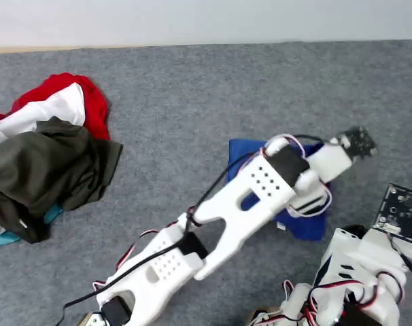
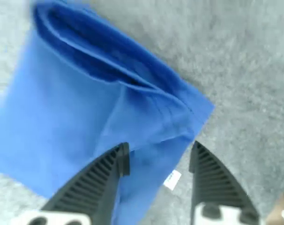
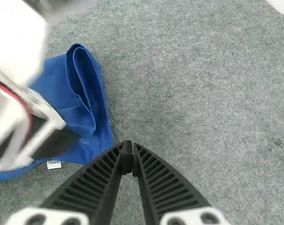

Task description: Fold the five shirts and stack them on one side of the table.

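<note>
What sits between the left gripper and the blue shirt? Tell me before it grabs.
Nothing visible. The left gripper hangs open directly over the blue shirt, with no other thing between them.

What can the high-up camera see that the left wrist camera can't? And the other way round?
The high view adds the heap of unfolded shirts off to one side of the table, with red, white and dark cloth in it. It also takes in the left arm, stretched over the blue shirt, and the right arm beside it.

The left wrist view adds the left gripper up close. It is open, with one finger over the blue cloth and the other over the table.

Both share the blue shirt and the grey table.
</note>
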